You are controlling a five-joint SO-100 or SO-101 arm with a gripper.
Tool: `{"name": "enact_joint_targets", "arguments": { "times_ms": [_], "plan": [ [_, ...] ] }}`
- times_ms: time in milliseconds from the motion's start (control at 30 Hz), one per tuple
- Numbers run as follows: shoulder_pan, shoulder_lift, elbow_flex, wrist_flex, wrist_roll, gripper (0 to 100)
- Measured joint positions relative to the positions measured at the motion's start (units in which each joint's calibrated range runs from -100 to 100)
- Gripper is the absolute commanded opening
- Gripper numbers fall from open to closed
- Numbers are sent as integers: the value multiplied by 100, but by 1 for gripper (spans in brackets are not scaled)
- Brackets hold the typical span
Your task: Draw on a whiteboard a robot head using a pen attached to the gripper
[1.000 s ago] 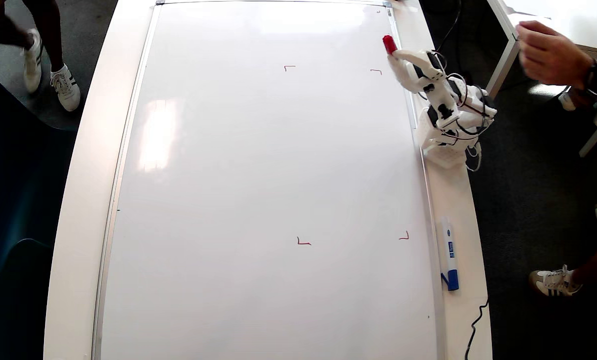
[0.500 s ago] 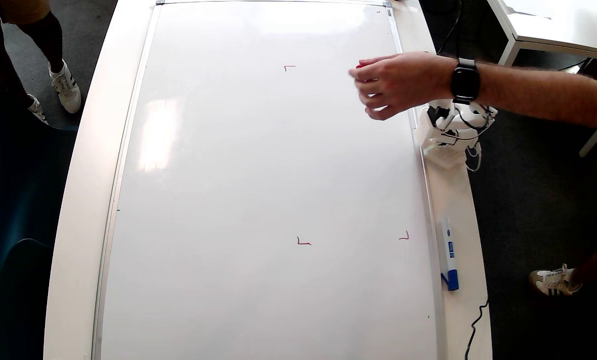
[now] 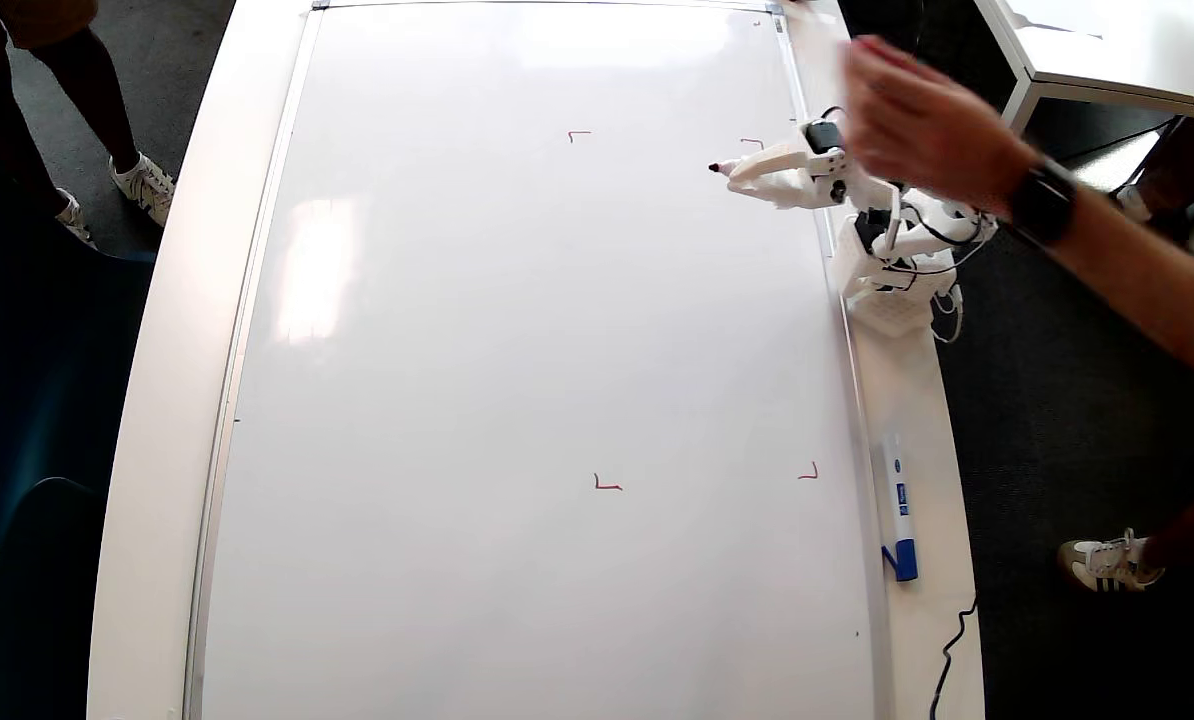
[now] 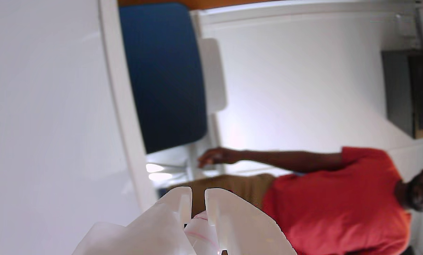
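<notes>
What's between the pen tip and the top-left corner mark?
Nothing: in the overhead view the whiteboard is bare between the pen tip and the top-left corner mark. No lines drawn there yet.

Glossy white whiteboard (image 3: 517, 330) with 4 red corner marks (image 3: 607, 485), white gripper (image 3: 735, 172), blue-capped white marker (image 3: 897, 510)

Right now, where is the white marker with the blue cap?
In the overhead view, the white marker with the blue cap lies on the white desk along the whiteboard frame's right edge, below the arm's base, cap toward the bottom.
</notes>
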Motion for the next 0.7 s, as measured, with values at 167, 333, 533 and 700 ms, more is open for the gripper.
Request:
{"name": "enact_joint_targets", "arguments": {
  "times_ms": [167,333,533,700],
  "plan": [
    [0,1033,-530,8,-238,1],
    [0,2202,-1069,8,-449,1],
    [15,3931,-1763,8,-840,1],
    [-8,5599,-2467,8,-956,1]
  ]
}}
